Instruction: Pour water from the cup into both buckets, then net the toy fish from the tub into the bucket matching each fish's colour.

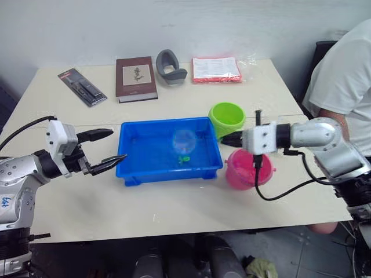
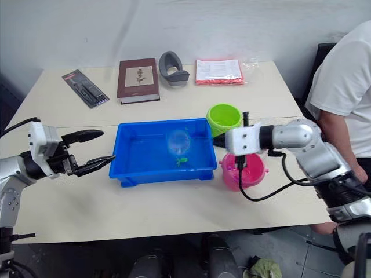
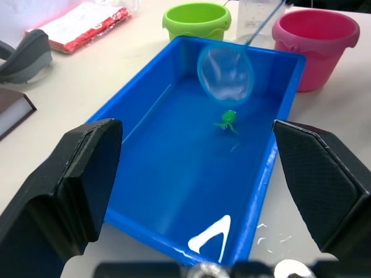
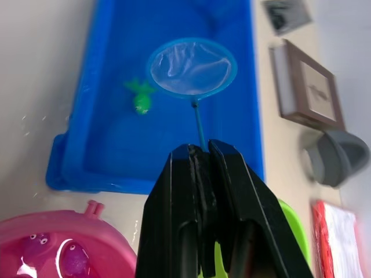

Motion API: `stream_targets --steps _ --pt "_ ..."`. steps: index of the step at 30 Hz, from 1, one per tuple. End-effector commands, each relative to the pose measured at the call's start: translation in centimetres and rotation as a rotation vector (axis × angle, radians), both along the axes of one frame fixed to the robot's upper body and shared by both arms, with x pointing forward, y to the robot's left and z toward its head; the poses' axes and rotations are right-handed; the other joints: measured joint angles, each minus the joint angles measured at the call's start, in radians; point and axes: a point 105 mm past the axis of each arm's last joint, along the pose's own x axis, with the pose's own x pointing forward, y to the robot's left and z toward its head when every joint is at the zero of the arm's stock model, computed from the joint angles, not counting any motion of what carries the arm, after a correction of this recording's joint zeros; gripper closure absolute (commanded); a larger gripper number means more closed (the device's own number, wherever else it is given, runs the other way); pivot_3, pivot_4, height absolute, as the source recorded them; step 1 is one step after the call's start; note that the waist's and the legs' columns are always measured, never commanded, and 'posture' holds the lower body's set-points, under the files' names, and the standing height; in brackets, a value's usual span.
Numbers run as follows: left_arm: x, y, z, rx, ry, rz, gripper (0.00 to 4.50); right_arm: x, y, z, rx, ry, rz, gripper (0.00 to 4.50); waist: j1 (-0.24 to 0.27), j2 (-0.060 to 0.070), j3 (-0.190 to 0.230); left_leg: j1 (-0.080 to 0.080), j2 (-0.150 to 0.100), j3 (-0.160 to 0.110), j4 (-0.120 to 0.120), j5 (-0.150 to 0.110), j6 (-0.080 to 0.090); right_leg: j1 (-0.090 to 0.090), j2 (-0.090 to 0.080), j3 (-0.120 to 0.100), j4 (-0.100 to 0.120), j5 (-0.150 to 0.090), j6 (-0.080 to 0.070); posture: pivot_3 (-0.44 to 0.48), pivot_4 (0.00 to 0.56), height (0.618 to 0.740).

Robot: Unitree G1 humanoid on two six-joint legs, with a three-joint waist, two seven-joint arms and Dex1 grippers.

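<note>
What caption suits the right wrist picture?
Right gripper holds the net over the tub, beside a green fish.

I see bright, even indoor light with soft, faint shadows. A white glare patch sits on the tub (image 3: 211, 237) floor. My right gripper's fingers (image 3: 75, 185) loom blurred; head views look slightly soft.

lab or office room | plain white wall (image 1: 87, 29) — beige table (image 1: 58, 104) — seated person (image 1: 348, 75) alongside
</note>
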Motion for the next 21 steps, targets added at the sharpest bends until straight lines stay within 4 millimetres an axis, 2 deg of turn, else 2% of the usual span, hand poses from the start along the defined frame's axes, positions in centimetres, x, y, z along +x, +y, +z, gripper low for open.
stream_targets --steps 1,7,12,15,21 --pt "-0.4 -0.1 0.8 0.004 -0.029 -0.015 0.06 1.1 0.3 1.9 -0.012 -0.134 -0.014 4.50 0.001 0.000 0.000 0.000 0.000 0.000 0.000 0.000 0.000 0.000 0.000 0.000 0.000 0.000 0.000 0.000 0.150 0.740" --pt "-0.6 -0.1 0.5 0.000 -0.027 -0.002 0.06 2.4 1.8 2.0 -0.029 -0.172 -0.045 4.50 -0.003 0.000 0.000 -0.001 0.000 -0.001 0.000 0.000 0.000 0.000 0.000 -0.001 0.000 0.000 0.000 0.000 0.150 0.740" --pt "-0.9 0.0 0.3 0.010 -0.019 0.002 0.06 3.1 0.2 0.0 -0.179 -0.129 -0.093 4.50 -0.003 0.000 0.000 -0.001 0.000 -0.001 0.000 0.000 0.000 0.000 0.000 -0.001 0.000 0.000 -0.001 0.000 0.150 0.740" --pt "-0.9 0.2 0.3 0.014 -0.018 0.003 0.06 3.5 -0.8 -0.1 -0.231 -0.120 -0.115 4.50 -0.001 0.000 0.000 -0.001 0.000 -0.001 0.000 0.000 0.000 0.000 0.000 -0.001 0.000 0.000 -0.001 0.000 0.150 0.740" --pt "-1.0 0.1 0.1 0.016 -0.009 -0.004 0.06 2.1 -0.6 -1.3 -0.268 -0.017 -0.057 4.50 -0.001 0.000 0.000 -0.001 0.000 -0.001 0.000 0.000 0.000 0.000 0.000 -0.001 0.000 0.000 -0.001 0.000 0.150 0.740"
